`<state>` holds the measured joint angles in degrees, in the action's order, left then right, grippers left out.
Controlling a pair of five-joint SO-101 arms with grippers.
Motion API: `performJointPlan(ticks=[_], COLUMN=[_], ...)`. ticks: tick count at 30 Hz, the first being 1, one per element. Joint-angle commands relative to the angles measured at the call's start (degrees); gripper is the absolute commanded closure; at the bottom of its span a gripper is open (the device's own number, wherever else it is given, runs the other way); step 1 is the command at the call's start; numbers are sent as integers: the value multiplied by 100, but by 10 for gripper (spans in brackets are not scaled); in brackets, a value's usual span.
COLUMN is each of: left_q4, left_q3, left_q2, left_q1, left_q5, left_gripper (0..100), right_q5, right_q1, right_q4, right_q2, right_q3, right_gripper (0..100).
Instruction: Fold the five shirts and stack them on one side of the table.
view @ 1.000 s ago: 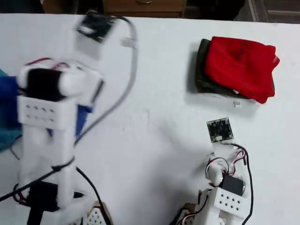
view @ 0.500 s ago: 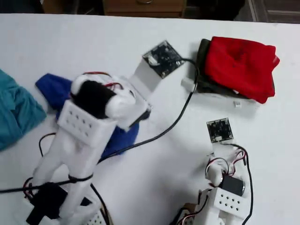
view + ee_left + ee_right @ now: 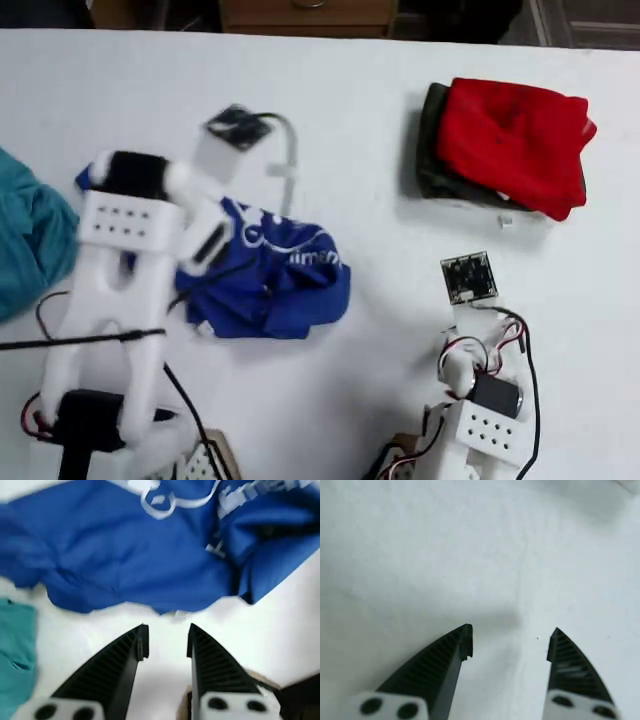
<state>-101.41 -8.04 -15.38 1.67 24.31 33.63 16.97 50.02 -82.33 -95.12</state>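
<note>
Loosely bunched blue shirt (image 3: 285, 285), long axis crosswise

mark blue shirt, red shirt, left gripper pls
blue shirt (image 3: 280, 285), high view, middle of the crumpled cloth.
red shirt (image 3: 510, 135), high view, top face of the folded shirt.
left gripper (image 3: 167, 632), left wrist view, midway between its fingertips.

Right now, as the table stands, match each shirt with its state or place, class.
Things:
1. red shirt
2. blue shirt
3. teal shirt
4. dark shirt

States or places:
A. at the high view's left edge, partly cut off
B. folded, on top of the stack
C. crumpled, mid-table
D. at the bottom of the stack

Pairs: 1-B, 2-C, 3-A, 4-D.
</note>
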Motion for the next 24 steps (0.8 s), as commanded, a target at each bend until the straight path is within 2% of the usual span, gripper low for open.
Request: performJointPlan(ticks=[1, 4, 14, 18, 24], left_q4=[26, 281, 2101, 2690, 3332], left_q3=[-611, -1235, -3204, -3626, -3952], left_q2=[-211, -211, -202, -202, -193], left_q1=[325, 334, 35, -123, -114], left_q5=[167, 97, -1591, -1916, -1978], left_gripper=[849, 848, 840, 793, 792], right_q5=[0, 9, 18, 26, 26], right_q1=[48, 48, 48, 48, 48], right_q4=[4, 4, 4, 4, 4], right_q2=[-84, -84, -84, -84, -84], right_q3=[35, 35, 35, 35, 35], right_gripper=[758, 758, 758, 758, 758])
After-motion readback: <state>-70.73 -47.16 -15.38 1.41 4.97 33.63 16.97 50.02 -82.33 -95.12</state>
